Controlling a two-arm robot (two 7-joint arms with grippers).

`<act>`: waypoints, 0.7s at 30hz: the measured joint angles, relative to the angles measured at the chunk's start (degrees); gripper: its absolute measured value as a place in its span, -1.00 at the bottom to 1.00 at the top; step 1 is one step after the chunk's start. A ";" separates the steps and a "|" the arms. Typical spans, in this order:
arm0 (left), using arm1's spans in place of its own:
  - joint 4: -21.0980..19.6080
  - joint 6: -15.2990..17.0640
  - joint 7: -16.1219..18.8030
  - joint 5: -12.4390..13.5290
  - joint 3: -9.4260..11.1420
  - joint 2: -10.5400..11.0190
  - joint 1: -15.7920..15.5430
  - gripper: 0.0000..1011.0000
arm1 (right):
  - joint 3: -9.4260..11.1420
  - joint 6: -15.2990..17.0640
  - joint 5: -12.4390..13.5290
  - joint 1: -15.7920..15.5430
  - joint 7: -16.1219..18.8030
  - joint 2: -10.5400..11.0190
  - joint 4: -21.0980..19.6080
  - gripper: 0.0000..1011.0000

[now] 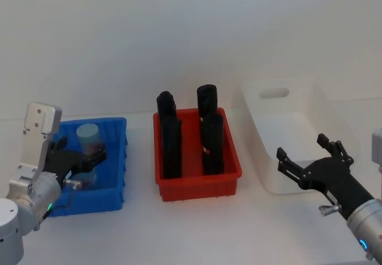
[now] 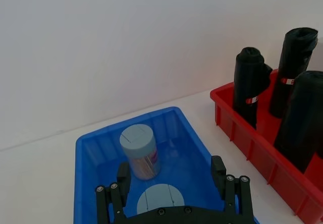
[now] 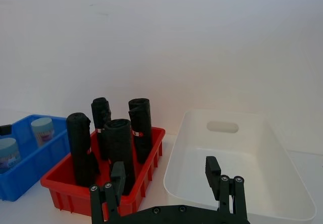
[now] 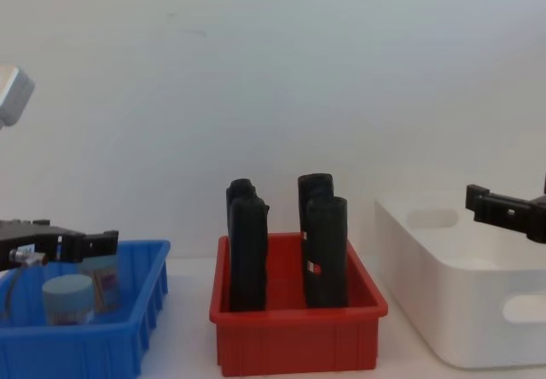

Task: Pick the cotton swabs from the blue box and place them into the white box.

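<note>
The blue box (image 1: 113, 122) stands at the table's left with two cotton swabs jars upright in it. The far jar (image 1: 89, 135) (image 2: 140, 150) is free. The near jar's pale blue lid (image 2: 160, 199) lies just under my left gripper (image 1: 88, 168) (image 2: 170, 176), which hovers open over it, one finger on each side. From the chest view both jars (image 4: 67, 299) (image 4: 101, 278) sit below that gripper. My right gripper (image 1: 300, 146) (image 3: 165, 172) hangs open at the near end of the white box (image 1: 258, 129) (image 3: 177, 148), holding nothing.
A red bin (image 1: 197, 182) (image 4: 290, 341) with several tall rolls of black plastic bags stands between the blue and white boxes. A white wall rises behind the table. Bare table runs along the front of the bins.
</note>
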 joint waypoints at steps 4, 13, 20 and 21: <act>1.36 1.08 -0.47 -0.23 -0.29 -0.06 -0.52 0.99 | 0.00 0.00 0.00 0.00 0.00 0.00 0.00 0.98; 3.81 2.48 -1.20 -0.39 -0.63 -0.28 -1.30 0.99 | 0.00 0.00 0.00 0.00 0.00 0.00 0.00 0.98; 5.71 2.99 -1.98 -0.50 -0.77 -0.58 -1.95 0.99 | 0.00 0.00 0.00 0.00 0.00 0.00 0.00 0.98; 5.90 3.02 -2.06 -0.50 -0.77 -0.62 -2.01 0.99 | 0.00 0.00 0.00 0.00 0.00 0.00 0.00 0.98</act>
